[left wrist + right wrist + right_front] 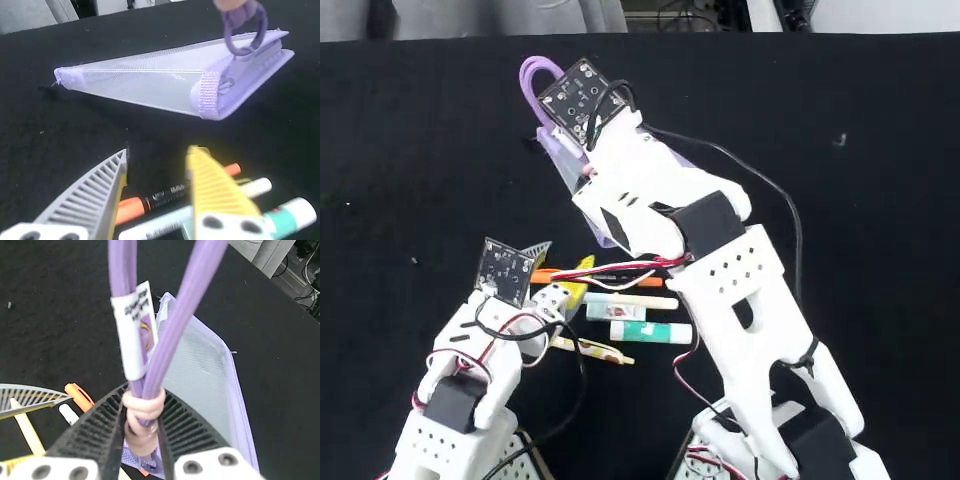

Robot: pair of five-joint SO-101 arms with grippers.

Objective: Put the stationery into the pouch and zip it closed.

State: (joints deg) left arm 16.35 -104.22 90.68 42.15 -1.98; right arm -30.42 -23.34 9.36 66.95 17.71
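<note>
Evidently little was done, packing and zipping both left: the stationery [632, 312] lay outside the pouch [145, 87], which sat toward the far edge of the tabletop [880, 150]. The right claw [142, 400] was clenched on its purple loop [170, 330]; the left claw [157, 152] hung spread over the orange marker [135, 206]. Bare tabletop ran wide toward both side edges.

Pouch [150, 85] behind pens [630, 318], left tool [157, 152] over pens, right tool [142, 395] around loop [200, 290]

The white plastic arms [740, 290] carry black motors [705, 222] and red, white and black wires [620, 268]. The left gripper [160, 152] has ribbed fingers [95, 195] in grey and yellow; those of the right gripper [143, 395] are black.
</note>
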